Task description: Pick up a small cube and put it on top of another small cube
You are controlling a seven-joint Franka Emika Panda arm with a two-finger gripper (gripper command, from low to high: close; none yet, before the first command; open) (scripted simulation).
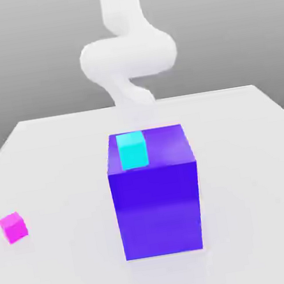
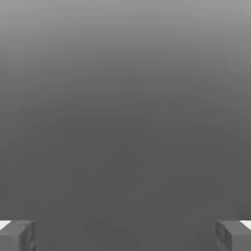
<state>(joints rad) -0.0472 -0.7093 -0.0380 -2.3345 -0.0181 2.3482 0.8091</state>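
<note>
Small cubes (image 1: pixel 132 150) — four; large blue block (image 1: pixel 158 210) — one.

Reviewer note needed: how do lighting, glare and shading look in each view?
Exterior view: bright, with the arm washed out almost to white, its lower end fading into the pale table; a soft sheen on the big blue block, and only a faint bluish tint on the table before it. Hand view: a dim grey gradient, lighter toward one edge.
</note>
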